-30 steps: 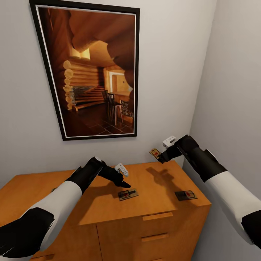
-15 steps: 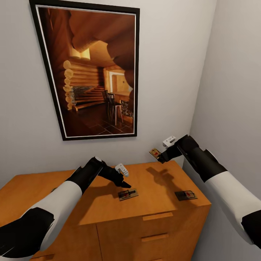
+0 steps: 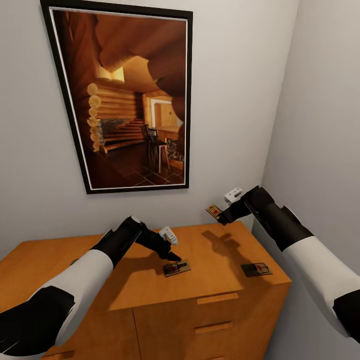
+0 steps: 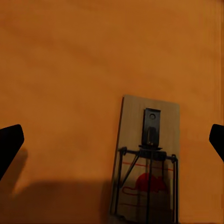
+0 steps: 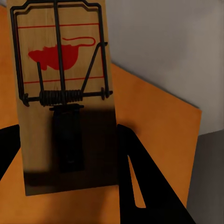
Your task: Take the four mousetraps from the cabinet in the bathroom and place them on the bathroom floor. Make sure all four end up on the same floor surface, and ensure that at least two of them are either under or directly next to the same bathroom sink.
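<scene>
The orange-brown cabinet [image 3: 220, 245] stands in a corner, and three mousetraps lie on its top. One mousetrap [image 3: 176, 268] [image 4: 147, 163] lies near the middle, flat, with its red mark up. My left gripper [image 3: 172, 256] hovers just above it, open, with one dark fingertip [image 4: 9, 145] on each side and nothing between them. A second mousetrap [image 3: 256, 269] lies near the cabinet's right front corner. My right gripper [image 3: 222, 216] [image 5: 70, 158] is raised over the cabinet's back right, shut on a fourth mousetrap [image 3: 214, 211] [image 5: 60, 88].
A large black-framed picture [image 3: 125, 100] hangs on the wall behind the cabinet. The right-hand wall [image 3: 325, 125] runs close beside the cabinet and my right arm. Wooden bar handles [image 3: 217, 298] mark the drawers on the cabinet's front.
My left gripper has edged slightly down toward the middle mousetrap. The right arm and its held mousetrap have stayed where they were.
</scene>
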